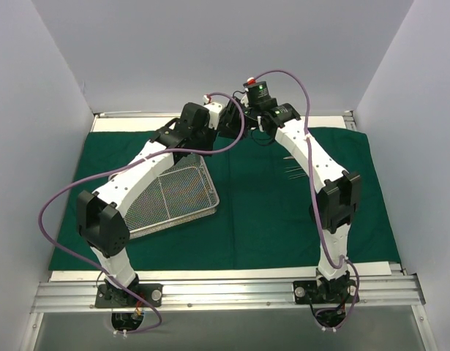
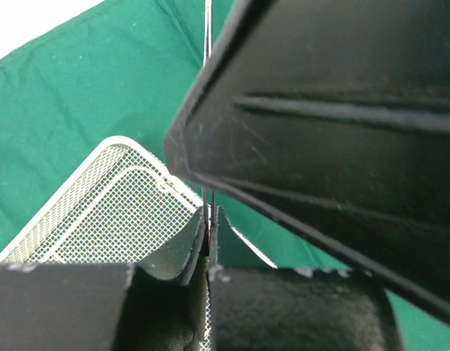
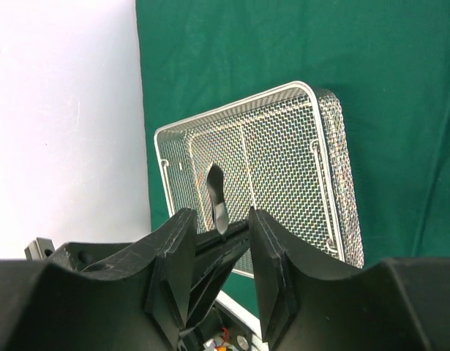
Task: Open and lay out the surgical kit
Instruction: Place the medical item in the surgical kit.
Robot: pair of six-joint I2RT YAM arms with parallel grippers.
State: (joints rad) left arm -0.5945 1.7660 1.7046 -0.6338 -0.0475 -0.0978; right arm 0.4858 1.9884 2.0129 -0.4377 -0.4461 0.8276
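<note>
The dark green cloth (image 1: 268, 219) lies spread flat on the table. The silver wire-mesh tray (image 1: 166, 208) sits on its left half, under my left arm. My left gripper (image 1: 223, 119) is raised over the back middle of the cloth. In the left wrist view it (image 2: 208, 219) is shut on a thin metal instrument (image 2: 207, 22) that sticks out past its tips. My right gripper (image 1: 238, 121) meets it tip to tip. In the right wrist view it (image 3: 221, 227) is open, its jaws on either side of the instrument (image 3: 217, 194). A few thin instruments (image 1: 293, 172) lie on the cloth right of centre.
White walls close in the left, right and back sides. A bare white strip of table (image 1: 137, 121) runs behind the cloth. The tray also shows below the grippers in the left wrist view (image 2: 100, 212) and the right wrist view (image 3: 283, 168).
</note>
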